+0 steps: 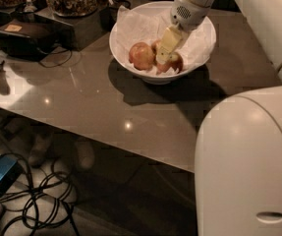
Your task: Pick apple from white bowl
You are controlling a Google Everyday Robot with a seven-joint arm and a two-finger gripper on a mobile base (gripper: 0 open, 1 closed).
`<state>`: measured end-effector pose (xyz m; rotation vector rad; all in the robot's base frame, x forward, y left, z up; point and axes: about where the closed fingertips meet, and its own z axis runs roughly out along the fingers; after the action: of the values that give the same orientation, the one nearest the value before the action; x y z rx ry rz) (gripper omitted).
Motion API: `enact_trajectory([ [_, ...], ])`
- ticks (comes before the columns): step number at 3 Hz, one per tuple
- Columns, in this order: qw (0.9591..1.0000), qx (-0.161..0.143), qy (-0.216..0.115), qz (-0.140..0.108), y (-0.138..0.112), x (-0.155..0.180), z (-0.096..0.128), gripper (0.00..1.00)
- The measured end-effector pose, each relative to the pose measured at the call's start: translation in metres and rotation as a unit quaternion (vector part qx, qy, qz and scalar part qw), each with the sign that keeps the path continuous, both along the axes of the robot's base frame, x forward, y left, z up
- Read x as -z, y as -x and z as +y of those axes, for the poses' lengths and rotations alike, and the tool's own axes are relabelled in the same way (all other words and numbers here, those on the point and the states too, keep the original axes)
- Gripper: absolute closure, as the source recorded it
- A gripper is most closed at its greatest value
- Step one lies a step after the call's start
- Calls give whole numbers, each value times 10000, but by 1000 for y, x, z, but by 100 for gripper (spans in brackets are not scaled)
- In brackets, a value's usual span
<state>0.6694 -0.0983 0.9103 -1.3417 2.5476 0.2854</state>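
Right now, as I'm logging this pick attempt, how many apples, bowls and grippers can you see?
Apples: 3, the left apple, the right apple and another partly hidden by the gripper.
White bowl: 1
Gripper: 1, down inside the bowl among the apples.
Total: 5

From where I stand, there is no word, number or brand that I can read. The black box (26, 39) at the far left of the table (101, 117) carries a small tan label (13, 28) on its top, but whatever is printed there is too small to make out. The gripper (162, 57) sits low inside the white bowl (115, 50), and I can read no lettering on it either.
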Motion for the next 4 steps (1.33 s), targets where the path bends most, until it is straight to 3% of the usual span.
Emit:
enact_trajectory([
  [2, 9999, -6, 65, 85, 0, 14, -2, 36],
  [3, 9997, -83, 213, -24, 3, 30, -16, 33],
  [4, 9997, -83, 213, -23, 3, 30, -16, 33],
])
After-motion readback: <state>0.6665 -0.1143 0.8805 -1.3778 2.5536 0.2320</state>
